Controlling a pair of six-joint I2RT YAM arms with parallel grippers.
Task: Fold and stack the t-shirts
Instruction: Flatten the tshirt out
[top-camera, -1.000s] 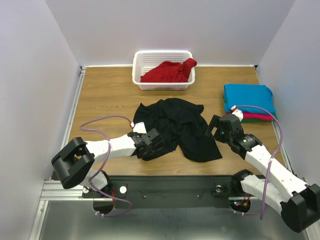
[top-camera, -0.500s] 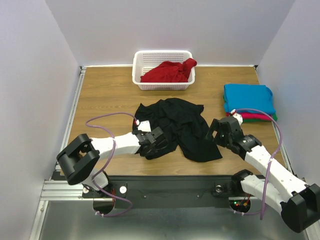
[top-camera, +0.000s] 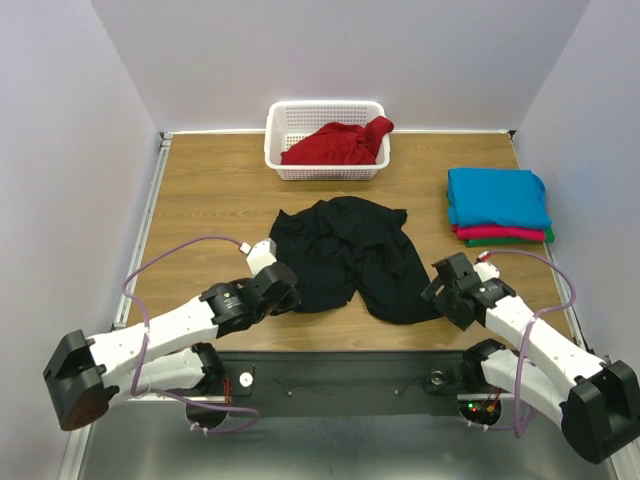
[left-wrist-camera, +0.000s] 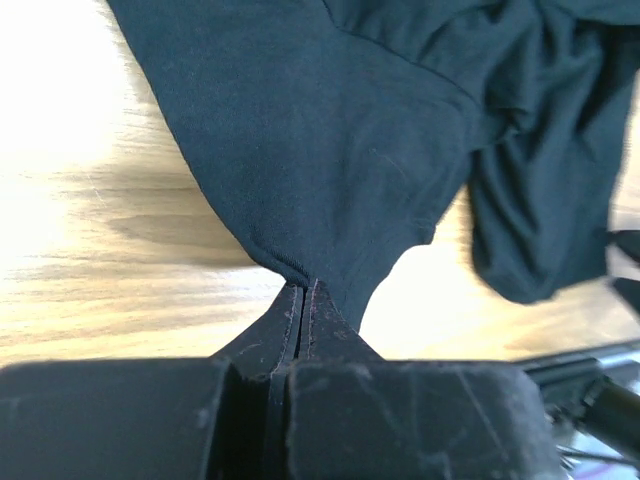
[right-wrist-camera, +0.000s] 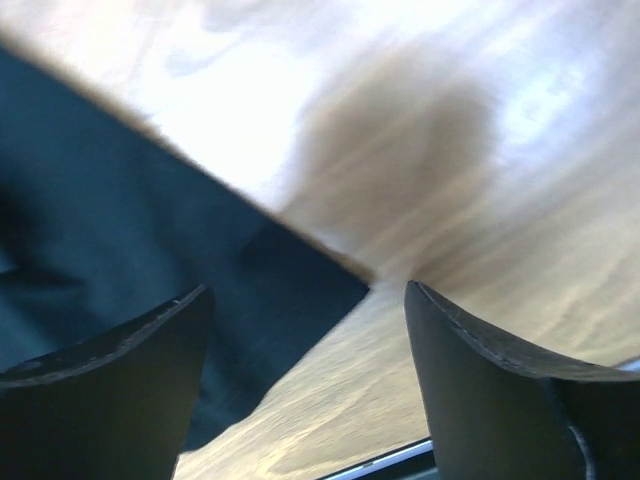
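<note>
Left pincer (left-wrist-camera: 302, 288): clenched on a small pinch of the black t-shirt (top-camera: 350, 255) at its near-left edge. The left wrist view shows both fingers (left-wrist-camera: 262, 345) pressed flat together, with cloth puckering out of the seam.
Right pincer (right-wrist-camera: 305, 330): released, its fingers spread wide and straddling the near-right corner of the black t-shirt, low over the surface (top-camera: 210, 190). Whether it touches the cloth cannot be told.
Change, left arm: since 1 s ago the elbow has swung far out to the near-left and dropped, so the arm now lies long and low. The pincer end has shifted only a little to the left.
Change, right arm: its head has drawn back toward the near edge, from beside the shirt's right side to its near-right corner.
Change, black t-shirt: much the same crumpled spread in the middle of the surface, though more of its near-left hem is uncovered.
Unchanged: the red t-shirt (top-camera: 335, 145) lies heaped in the white basket (top-camera: 278, 115) at the far edge. The stack of 3 folded shirts sits at the right, with the turquoise-blue t-shirt (top-camera: 497, 197) on top.
Hidden: the pink-red t-shirt (top-camera: 505, 232) and green t-shirt (top-camera: 510, 241) show only as thin edge strips under the turquoise-blue one.
Hard to make out: from above, both pincers' fingertips are covered by their wrist bodies. The right wrist view is blurred. The left wrist view cuts the shirt off at the top and right.
</note>
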